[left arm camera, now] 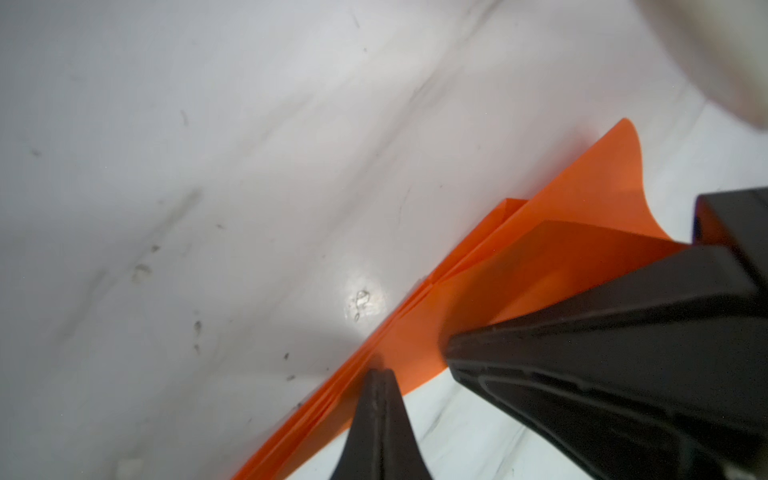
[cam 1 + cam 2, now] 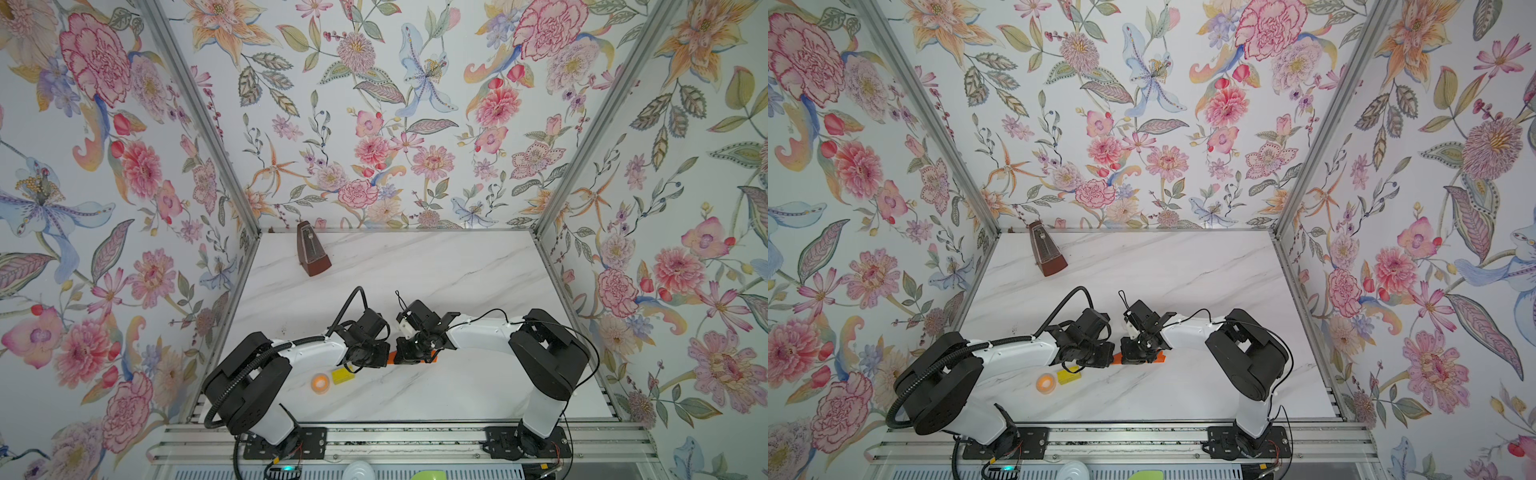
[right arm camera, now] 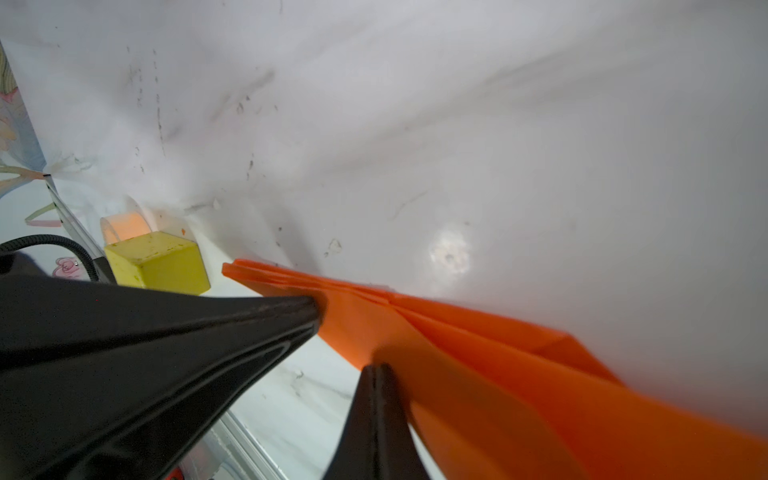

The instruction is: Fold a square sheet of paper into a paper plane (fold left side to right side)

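Got the paper (image 1: 478,299) folded down to a narrow, layered dart, lying on the desk (image 2: 415,270) near the front middle, mostly hidden under both wrists in both top views. Looks well along, going by the stacked creases. Has one flap curling up off the rest rather than lying flat.

Pressing on it with the left hand (image 1: 377,372), clenched, tip down on the paper near one edge, nothing visibly pinched between the fingers. Doing the same with the right hand (image 3: 376,368): clenched, tip on the paper just beside the left one. Probably a crease-pressing step.

Can also see a block (image 3: 158,262) just beside the pointed end, a tape ring (image 3: 122,224) right beside that, and a metronome (image 2: 311,251) well apart at the back.

Worth watching:
- Could skid the whole thing on that slick marble if either tip drags sideways, leaving a crooked crease.
- Could let the raised flap spring back once the pressure comes off.
- Could bump hands working this close, or shove the point into the block.
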`<state>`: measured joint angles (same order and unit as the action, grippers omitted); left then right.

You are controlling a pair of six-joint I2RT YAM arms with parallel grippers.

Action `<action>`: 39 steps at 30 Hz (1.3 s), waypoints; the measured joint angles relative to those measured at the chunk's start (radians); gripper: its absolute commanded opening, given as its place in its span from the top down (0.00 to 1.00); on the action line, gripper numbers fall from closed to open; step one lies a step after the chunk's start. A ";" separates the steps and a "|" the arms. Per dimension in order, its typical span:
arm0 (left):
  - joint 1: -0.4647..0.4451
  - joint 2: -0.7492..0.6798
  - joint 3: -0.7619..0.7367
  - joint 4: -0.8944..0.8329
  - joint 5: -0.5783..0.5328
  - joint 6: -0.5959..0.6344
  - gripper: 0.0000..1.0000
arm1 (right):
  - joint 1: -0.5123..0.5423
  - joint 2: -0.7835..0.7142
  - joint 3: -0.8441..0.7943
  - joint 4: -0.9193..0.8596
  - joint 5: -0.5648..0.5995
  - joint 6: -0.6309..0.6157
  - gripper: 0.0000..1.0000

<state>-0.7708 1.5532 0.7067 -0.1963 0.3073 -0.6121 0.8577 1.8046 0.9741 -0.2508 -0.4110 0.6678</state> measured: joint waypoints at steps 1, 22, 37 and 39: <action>0.002 0.000 -0.006 0.018 0.007 -0.003 1.00 | 0.000 -0.005 0.000 -0.007 0.010 0.007 1.00; 0.010 0.020 -0.079 0.233 0.082 -0.036 1.00 | -0.074 -0.215 -0.205 -0.060 0.140 0.100 1.00; 0.013 0.020 -0.087 0.251 0.092 -0.040 1.00 | -0.211 -0.417 -0.372 -0.117 0.171 0.172 1.00; 0.013 0.020 -0.087 0.251 0.093 -0.040 1.00 | -0.215 -0.430 -0.378 -0.131 0.183 0.193 1.00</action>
<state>-0.7574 1.5730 0.6193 0.0551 0.4000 -0.6521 0.6426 1.3746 0.5961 -0.3817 -0.2276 0.8612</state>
